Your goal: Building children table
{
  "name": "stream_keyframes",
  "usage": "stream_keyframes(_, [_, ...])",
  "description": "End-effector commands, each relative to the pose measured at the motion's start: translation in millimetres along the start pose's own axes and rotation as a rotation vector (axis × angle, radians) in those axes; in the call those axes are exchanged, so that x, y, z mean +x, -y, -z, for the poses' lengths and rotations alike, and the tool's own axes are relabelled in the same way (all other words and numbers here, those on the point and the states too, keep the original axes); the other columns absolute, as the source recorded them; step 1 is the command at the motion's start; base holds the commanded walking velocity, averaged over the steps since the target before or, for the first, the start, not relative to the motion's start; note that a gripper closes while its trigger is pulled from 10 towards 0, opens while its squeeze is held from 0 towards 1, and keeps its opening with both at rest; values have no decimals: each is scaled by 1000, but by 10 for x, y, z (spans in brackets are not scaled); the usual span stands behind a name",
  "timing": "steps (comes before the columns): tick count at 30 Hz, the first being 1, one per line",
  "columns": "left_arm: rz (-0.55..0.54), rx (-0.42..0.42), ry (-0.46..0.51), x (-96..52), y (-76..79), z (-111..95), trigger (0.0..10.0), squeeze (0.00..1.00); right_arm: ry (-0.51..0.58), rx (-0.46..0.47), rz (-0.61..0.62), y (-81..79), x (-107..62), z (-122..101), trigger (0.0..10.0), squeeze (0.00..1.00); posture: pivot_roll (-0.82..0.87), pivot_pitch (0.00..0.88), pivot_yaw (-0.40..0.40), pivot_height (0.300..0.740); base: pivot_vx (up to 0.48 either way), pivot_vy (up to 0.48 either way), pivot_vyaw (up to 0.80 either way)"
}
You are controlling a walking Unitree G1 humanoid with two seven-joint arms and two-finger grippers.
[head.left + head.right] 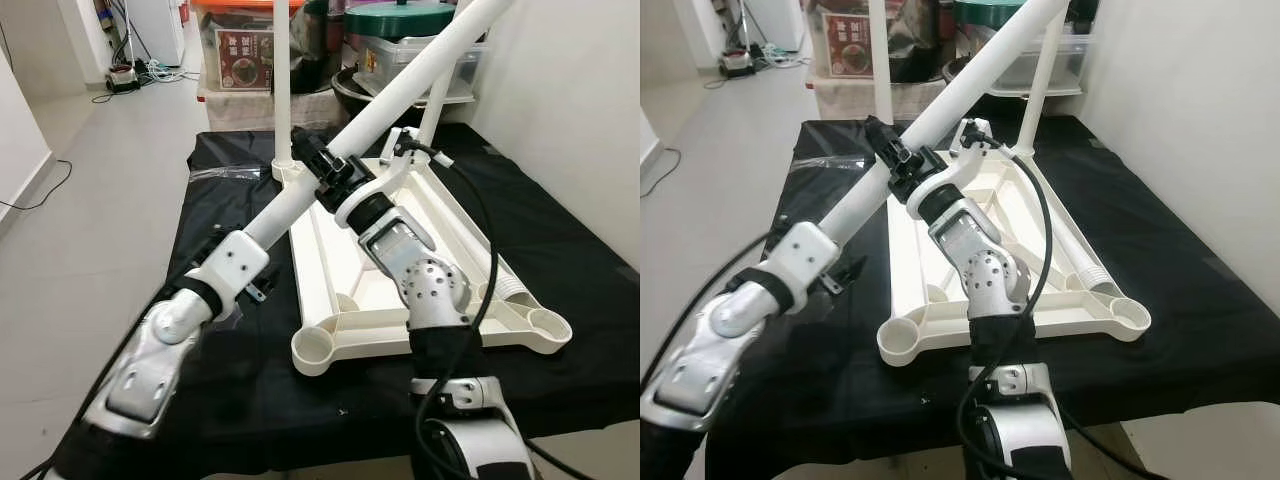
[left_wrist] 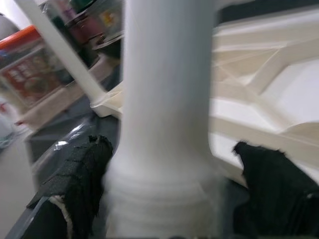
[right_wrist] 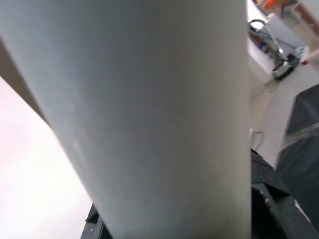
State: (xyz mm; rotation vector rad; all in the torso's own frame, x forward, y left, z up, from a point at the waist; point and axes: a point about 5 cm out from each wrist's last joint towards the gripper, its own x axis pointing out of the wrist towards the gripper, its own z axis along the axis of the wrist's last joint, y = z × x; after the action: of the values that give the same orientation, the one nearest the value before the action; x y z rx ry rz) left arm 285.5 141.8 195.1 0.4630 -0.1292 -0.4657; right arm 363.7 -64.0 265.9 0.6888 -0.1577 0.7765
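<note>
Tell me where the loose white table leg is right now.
In the head views the white table leg slants above the upturned tabletop, with the left gripper open around it low down and the right gripper holding it midway.

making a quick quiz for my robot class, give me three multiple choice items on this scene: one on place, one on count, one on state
1. Where does the upturned table top lie?
A. on a black cloth
B. on bare floor
C. on a shelf

2. How many legs stand upright in its far corners?
A. none
B. two
C. four

3. How is the loose table leg held?
A. lying free
B. by one gripper
C. by both grippers

Key: 1 A, black cloth spreads beneath it. 2 B, one upright leg and another. 3 B, left gripper open near its end, right gripper holding it higher up.
</note>
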Motion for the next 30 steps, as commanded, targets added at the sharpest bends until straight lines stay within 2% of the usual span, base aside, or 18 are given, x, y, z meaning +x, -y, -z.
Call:
stream_keyframes(1, [73,-31,-2,-101,47,-9,10000,1000,27,-108,-4,109,0,-212,0,0,40,0,-69,740,0,0,0])
stream_keyframes(2, [84,-35,-5,-146,60,0,10000,0,30,-169,13,183,-14,-321,0,0,42,0,-73,740,0,0,0])
stream_keyframes(3, [83,-40,-13,-183,65,18,10000,0,31,-222,30,245,-28,-417,0,0,42,0,-73,740,0,0,0])
stream_keyframes(4, [83,-40,-13,-183,65,18,10000,0,31,-222,30,245,-28,-417,0,0,42,0,-73,740,0,0,0])
stream_keyframes(7, [24,-29,-40,-242,18,90,10000,0,49,-350,65,369,-65,-698,0,0,47,0,-80,740,0,0,0])
stream_keyframes(8, [24,-29,-40,-242,18,90,10000,0,49,-350,65,369,-65,-698,0,0,47,0,-80,740,0,0,0])
stream_keyframes(11, [-2,-32,-44,-259,-12,103,10000,0,61,-390,16,353,-71,-878,0,0,44,0,-74,740,0,0,0])
stream_keyframes(12, [-2,-32,-44,-259,-12,103,10000,0,61,-390,16,353,-71,-878,0,0,44,0,-74,740,0,0,0])
stream_keyframes(14, [23,-44,-42,-276,25,88,10000,0,101,-363,-50,298,-61,-1056,0,0,44,0,-74,740,0,0,0])
stream_keyframes(16, [31,-46,-42,-281,35,85,10000,0,112,-354,-67,284,-59,-1099,0,0,44,0,-74,740,0,0,0])
stream_keyframes(17, [74,-72,-25,-290,113,62,10000,0,151,-237,-207,162,-42,-1209,0,0,37,0,-68,740,0,0,0])
stream_keyframes(18, [74,-72,-25,-290,113,62,10000,0,151,-237,-207,162,-42,-1209,0,0,37,0,-68,740,0,0,0])
stream_keyframes(20, [106,-89,-11,-301,169,36,10000,0,165,-186,-313,76,-34,-1245,0,0,40,0,-72,740,0,0,0])
stream_keyframes(25, [135,-121,-1,-347,232,25,10000,0,89,-157,-477,-32,-22,-1098,0,0,51,0,-80,740,0,0,0])
stream_keyframes(30, [156,-131,4,-370,252,16,10000,0,49,-177,-526,-65,-21,-1036,0,0,49,0,-79,740,0,0,0])
